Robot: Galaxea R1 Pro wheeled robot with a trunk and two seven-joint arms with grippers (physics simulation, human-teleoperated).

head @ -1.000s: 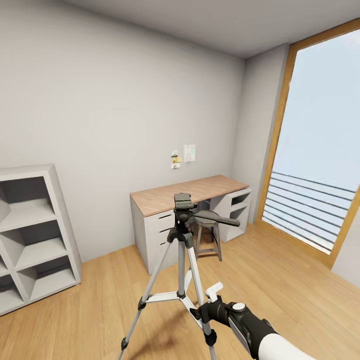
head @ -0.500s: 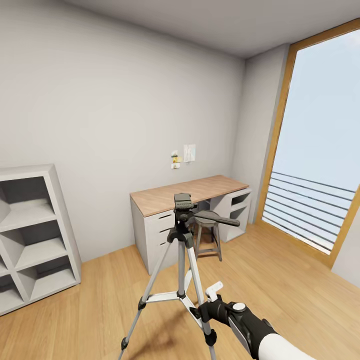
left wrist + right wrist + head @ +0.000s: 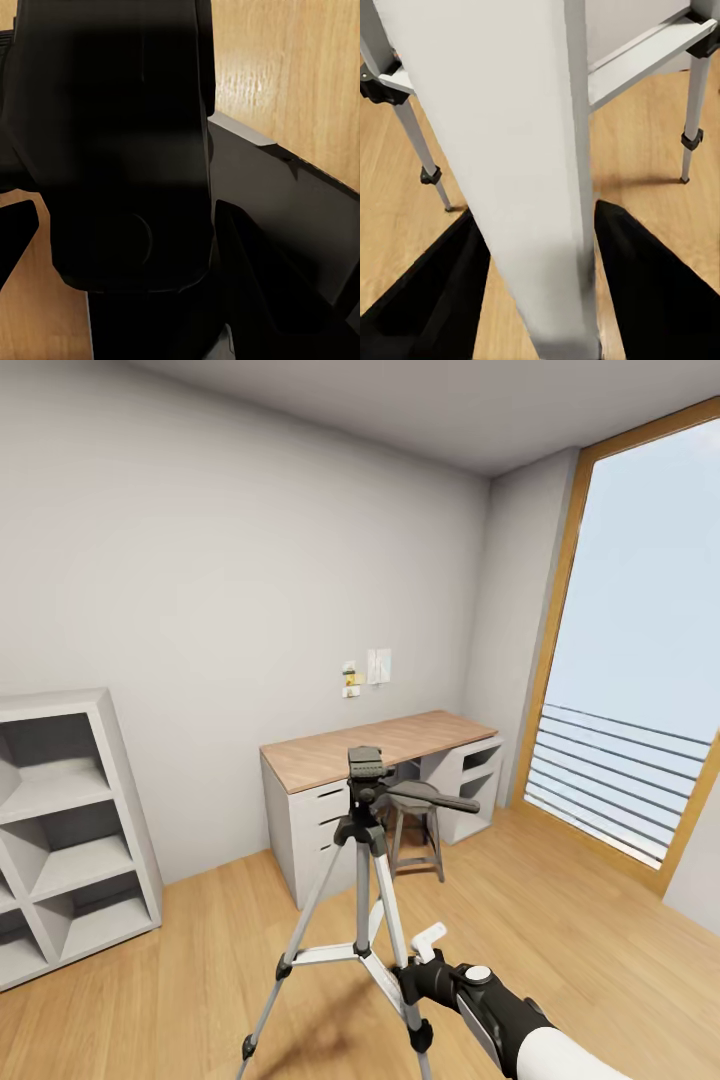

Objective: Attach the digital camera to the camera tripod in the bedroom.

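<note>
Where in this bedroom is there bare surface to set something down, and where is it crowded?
The desk top is bare, as is the floor between desk and window. It is crowded at the camera tripod, where the right hand is at a leg.

Your right wrist camera sits tight against a pale silver leg of the camera tripod, which runs between the two dark fingers. They flank it closely; contact is hard to judge. Two thinner legs with black joints and feet stand on the wood floor beyond.
</note>
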